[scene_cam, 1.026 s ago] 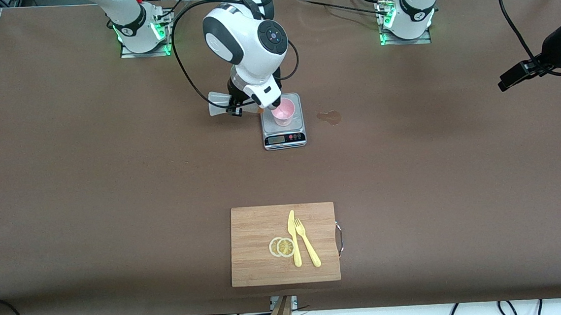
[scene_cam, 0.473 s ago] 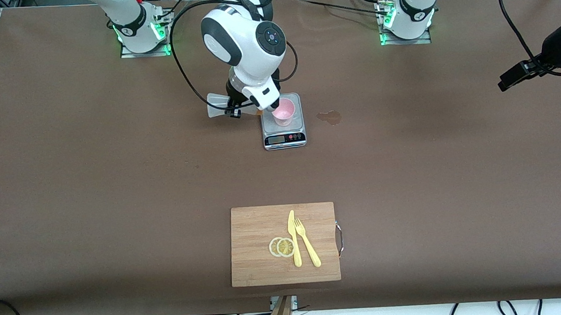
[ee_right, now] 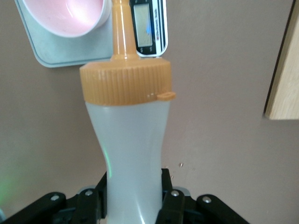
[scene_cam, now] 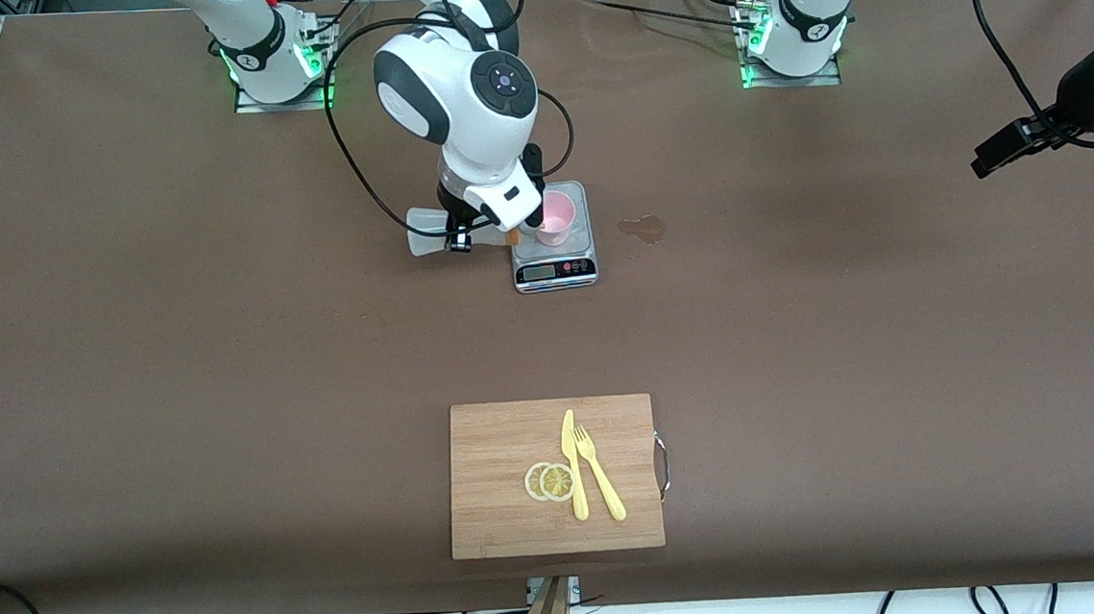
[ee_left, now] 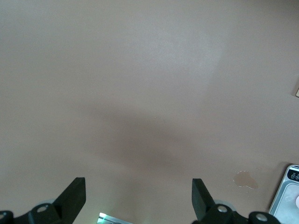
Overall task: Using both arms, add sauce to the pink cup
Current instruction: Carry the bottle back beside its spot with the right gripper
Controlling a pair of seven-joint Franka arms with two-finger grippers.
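The sauce bottle point(scene_cam: 428, 231) is translucent white with an orange nozzle cap point(ee_right: 125, 81). My right gripper point(ee_right: 133, 189) is shut on its body and holds it tipped on its side. The nozzle point(scene_cam: 511, 237) points at the pink cup point(scene_cam: 555, 218) and ends beside its rim point(ee_right: 70, 18), over the scale's edge. The cup stands upright on the scale's grey plate point(scene_cam: 576, 239). My left gripper point(ee_left: 135, 200) hangs open and empty over bare table toward the left arm's end, where that arm waits.
The scale's display point(scene_cam: 554, 270) faces the front camera. A brownish stain point(scene_cam: 643, 229) lies beside the scale. Nearer the front camera lies a wooden cutting board point(scene_cam: 489, 446) with a yellow knife point(scene_cam: 573, 469), fork point(scene_cam: 599, 477) and lemon slices point(scene_cam: 550, 481).
My right arm has shifted slightly toward the front camera, drawing the bottle's nozzle back from over the cup's mouth to beside its rim. The left arm has not moved.
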